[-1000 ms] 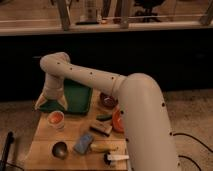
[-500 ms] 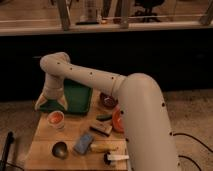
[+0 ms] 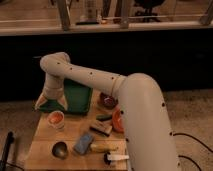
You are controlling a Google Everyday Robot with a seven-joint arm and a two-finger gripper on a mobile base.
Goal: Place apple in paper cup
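The paper cup (image 3: 56,121) stands upright on the left part of the wooden table (image 3: 42,140). The orange-red apple (image 3: 56,118) sits inside its mouth. My gripper (image 3: 51,105) hangs just above and slightly behind the cup, pointing down, with its two white fingers spread apart and nothing between them. The white arm (image 3: 100,80) reaches to it from the lower right.
A green tray (image 3: 77,97) lies behind the cup. A dark red bowl (image 3: 107,101) and a flat orange-red dish (image 3: 117,121) are to the right. A dark metal bowl (image 3: 60,149), a blue object (image 3: 83,143), a yellow item (image 3: 102,147) and a brown block (image 3: 101,129) lie in front.
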